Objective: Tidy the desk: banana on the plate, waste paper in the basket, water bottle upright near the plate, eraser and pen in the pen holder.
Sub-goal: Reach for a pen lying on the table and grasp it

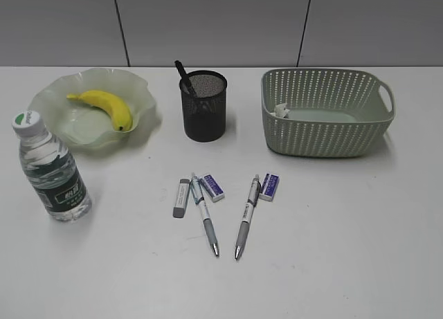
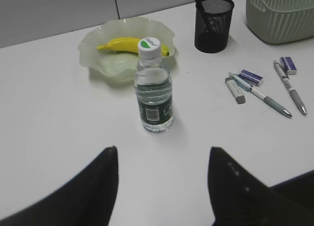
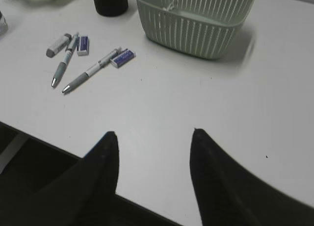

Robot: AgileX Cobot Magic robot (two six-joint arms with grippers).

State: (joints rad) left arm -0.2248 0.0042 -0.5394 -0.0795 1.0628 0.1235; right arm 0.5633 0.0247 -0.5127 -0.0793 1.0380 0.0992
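White desk (image 1: 346, 263) seen from the front edge at a slant. Toward the far left corner: pale-green plate (image 1: 142, 90) with ruffled rim, holding the yellow banana (image 1: 104, 106), dark tip pointing toward the middle of the desk. Just in front of the plate, near the left edge: water bottle (image 1: 52, 170), upright, white cap on, dark green label facing forward. At the middle of the far edge: black mesh pen holder (image 1: 205, 106), upright, with one dark pen (image 1: 184, 77) leaning out of its left side. Toward the far right corner: sage-green slotted basket (image 1: 325, 135), with a small wad of waste paper (image 1: 282, 111) lying against its inner left wall.

At the centre of the desk, in front of the pen holder, a loose group lying flat: grey eraser (image 1: 181, 198); just beside it a grey-and-white pen (image 1: 204, 214), tip toward the front edge; a blue-sleeved eraser (image 1: 213, 187) touching or nearly touching that pen's far end; a second pen (image 1: 246, 217) a little to the right; a second blue-sleeved eraser (image 1: 269, 187) beside its far end.

Left gripper (image 2: 162, 182): fingers spread wide, holding nothing, hovering over the front left of the desk with the bottle ahead. Right gripper (image 3: 154, 167): fingers spread wide, holding nothing, over the front edge, pens ahead to its left.
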